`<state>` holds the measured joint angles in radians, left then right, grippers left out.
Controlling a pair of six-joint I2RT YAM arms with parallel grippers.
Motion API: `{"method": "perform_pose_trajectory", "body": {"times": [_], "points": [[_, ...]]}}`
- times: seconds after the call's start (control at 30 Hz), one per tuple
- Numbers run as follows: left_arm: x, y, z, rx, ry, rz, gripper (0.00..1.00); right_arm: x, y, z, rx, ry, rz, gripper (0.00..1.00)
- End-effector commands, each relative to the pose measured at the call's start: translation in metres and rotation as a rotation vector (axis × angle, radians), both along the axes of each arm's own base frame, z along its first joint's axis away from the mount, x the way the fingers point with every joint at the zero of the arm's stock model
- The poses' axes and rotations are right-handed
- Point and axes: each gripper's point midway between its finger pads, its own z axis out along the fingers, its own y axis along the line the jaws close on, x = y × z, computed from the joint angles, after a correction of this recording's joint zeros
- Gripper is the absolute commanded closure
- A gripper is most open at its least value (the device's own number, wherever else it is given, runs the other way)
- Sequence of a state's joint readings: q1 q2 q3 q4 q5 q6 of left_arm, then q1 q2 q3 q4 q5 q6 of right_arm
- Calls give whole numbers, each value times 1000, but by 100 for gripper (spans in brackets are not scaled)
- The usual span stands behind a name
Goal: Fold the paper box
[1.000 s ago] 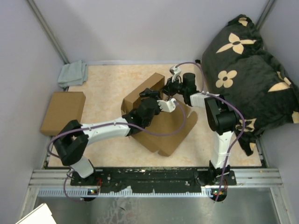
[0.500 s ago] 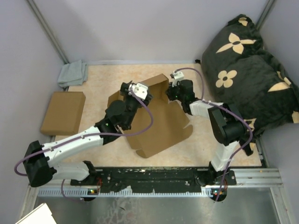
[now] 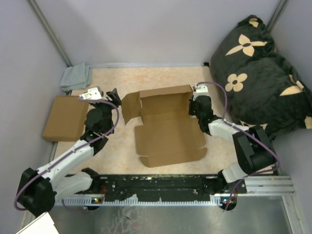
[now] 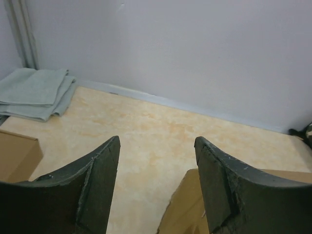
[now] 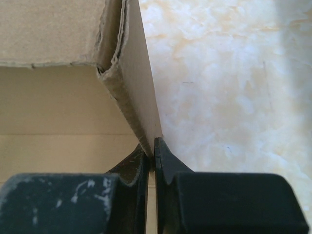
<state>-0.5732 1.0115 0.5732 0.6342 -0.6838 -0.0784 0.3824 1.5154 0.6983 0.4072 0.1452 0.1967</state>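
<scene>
1. The paper box point(image 3: 168, 139) lies opened out in the middle of the table point(image 3: 124, 161), its near flap flat and its base square to the front edge; a second ago it was tipped up and skewed with both arms crowded over it, so it has come back down flat.
2. The right gripper point(image 5: 153, 148) has followed it and holds on; its tips are pinched tight on the thin right side wall near the far right corner, and the wrist view shows the cardboard edge running straight into them; that wall stands upright.
3. The left gripper point(image 4: 156, 141) has let go and swung out to the left; its fingers stand wide apart with nothing between them, just beside the box's left flap, which leans half raised.
4. Farther back, the rear panel stands up; I judge the fold barely begun, with the left arm likely repositioning for the left side.
5. The shut brown box point(image 3: 66, 117), the folded cloth point(image 3: 75, 77) and the flowered cushion point(image 3: 253, 63) sit as before.
</scene>
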Motion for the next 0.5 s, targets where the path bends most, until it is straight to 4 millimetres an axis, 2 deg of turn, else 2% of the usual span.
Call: {"method": "perform_pose_trajectory", "body": {"times": [0.0,0.07,0.13,0.2,0.33,0.4,0.47], "points": [[7,-17,12,-96,-73,-103,28,-3,-21,20,22,-35,-137,100],[14,-6,5,-70,-69,-73,25,-8,-24,16,16,-15,-147,100],[28,17,-11,-88,-39,-20,27,-13,-22,14,26,-5,-127,100],[37,27,-32,-106,-8,-39,28,-16,-20,14,31,1,-111,100],[41,49,-65,-161,23,-20,29,-19,-20,18,32,5,-89,100],[44,52,-79,-208,32,-62,29,-19,-19,19,40,8,-73,100],[49,44,-89,-250,39,-155,29,-20,-16,20,47,11,-57,100]]}}
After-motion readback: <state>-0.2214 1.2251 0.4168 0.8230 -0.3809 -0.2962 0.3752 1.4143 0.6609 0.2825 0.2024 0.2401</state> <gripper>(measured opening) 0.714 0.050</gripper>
